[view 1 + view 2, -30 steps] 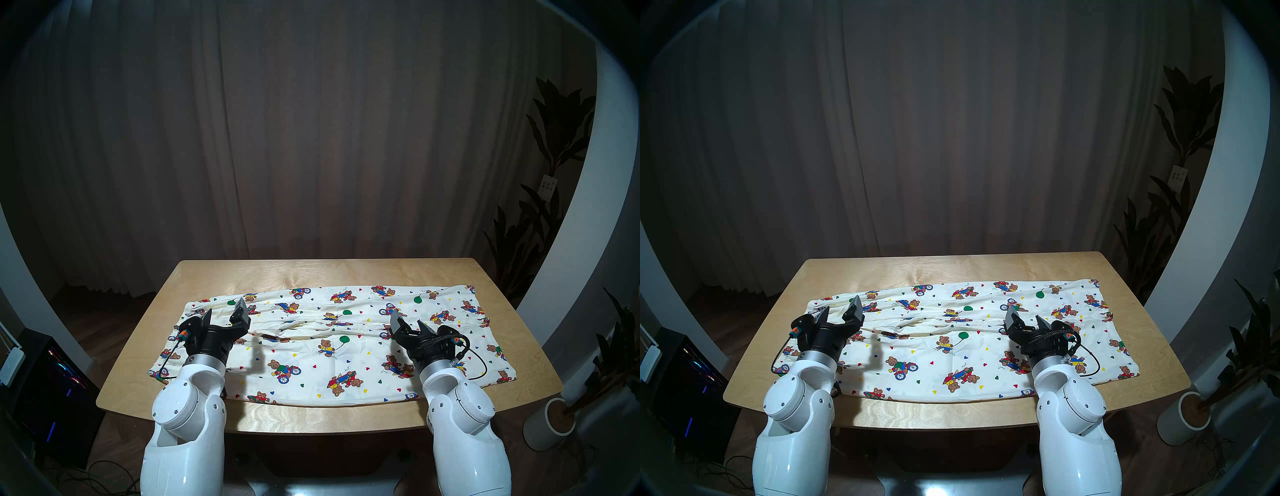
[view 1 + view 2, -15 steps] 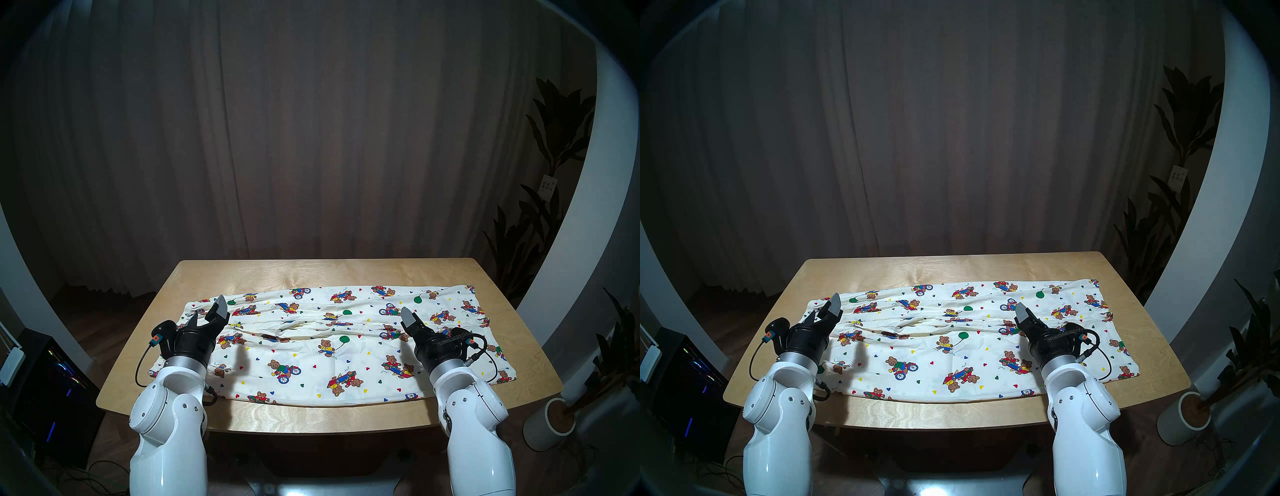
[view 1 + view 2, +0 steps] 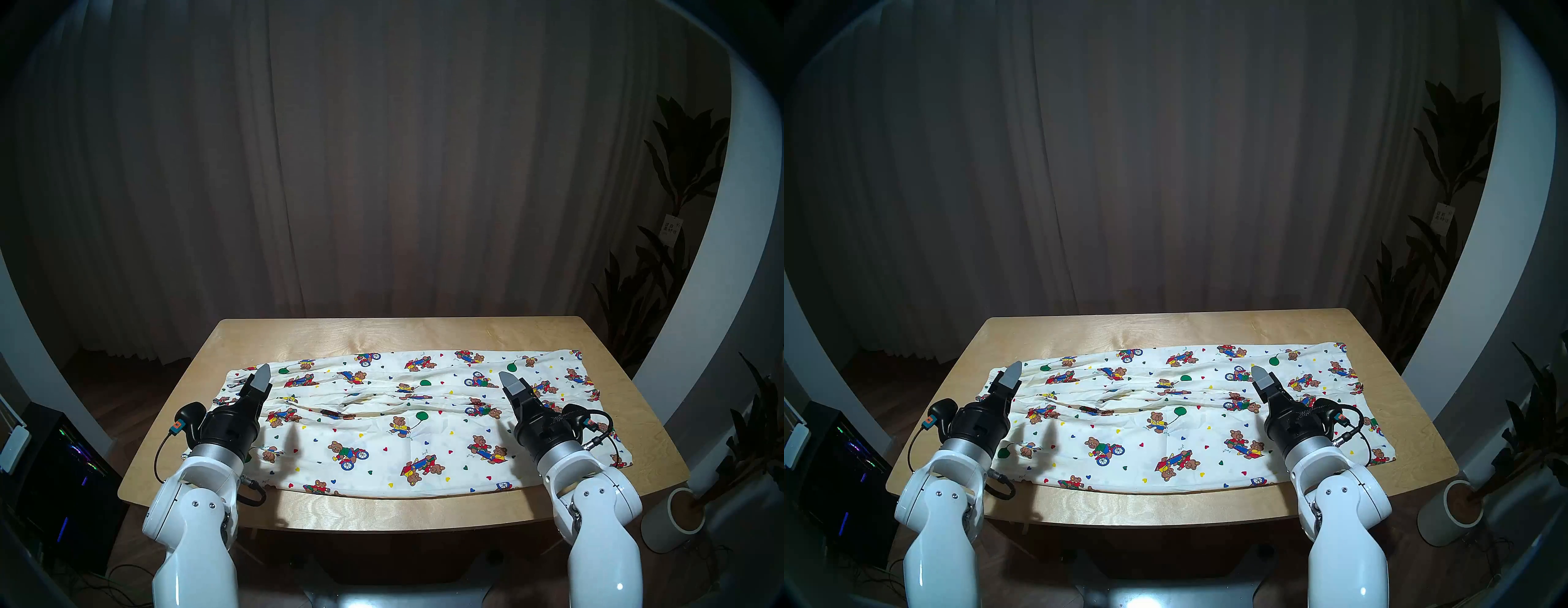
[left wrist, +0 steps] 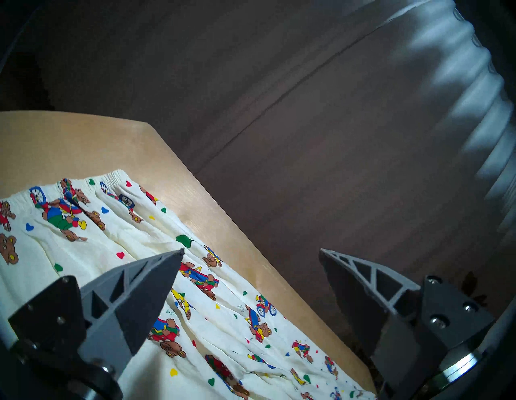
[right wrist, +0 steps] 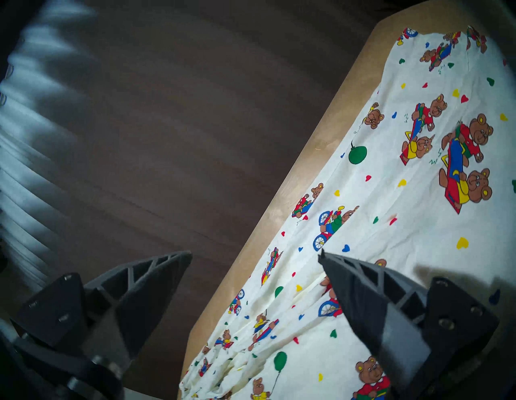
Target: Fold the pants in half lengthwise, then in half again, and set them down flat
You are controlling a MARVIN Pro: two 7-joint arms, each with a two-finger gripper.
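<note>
The cream-white pants printed with bears, bicycles and balloons lie spread flat across the wooden table. Their gathered waist is at the left end and the leg hems are at the right. They also show in the left wrist view and the right wrist view. My left gripper hovers over the waist end, open and empty, as the left wrist view shows. My right gripper hovers over the legs right of the middle, open and empty in its wrist view.
A dark curtain hangs behind the table. A white plant pot stands on the floor at the right. A black computer tower stands on the floor at the left. Bare table wood shows along the far and near edges.
Both wrists have rolled, so the fingers now stand one above the other. The left gripper has shifted left toward the waist and the right gripper slightly right. Both stay open.
</note>
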